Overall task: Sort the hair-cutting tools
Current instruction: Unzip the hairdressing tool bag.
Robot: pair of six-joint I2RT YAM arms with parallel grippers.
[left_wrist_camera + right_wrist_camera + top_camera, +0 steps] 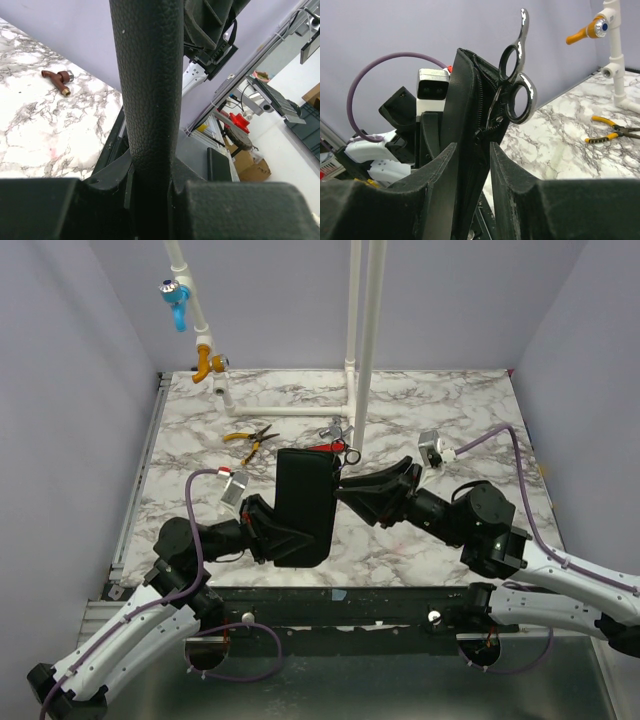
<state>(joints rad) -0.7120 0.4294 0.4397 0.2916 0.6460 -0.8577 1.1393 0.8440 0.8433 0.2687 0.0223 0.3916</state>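
Only one claw is holding here: my left gripper point(262, 530) is clamped on the lower side of the tall black textured zip pouch point(305, 502). My right gripper point(470, 170) is still part open at its zipped upper edge, and the pouch stands upright over the marble-patterned table point(450, 420). The dark polished steel scissors point(517, 85) sit in the pouch mouth with only the finger rings poking out. I'd judge them light, rigid and slick, so the rings are where to take hold. The pouch looks soft; if I loosen my hold I expect it to sag. The yellow-handled pliers point(250, 440) lie well apart.
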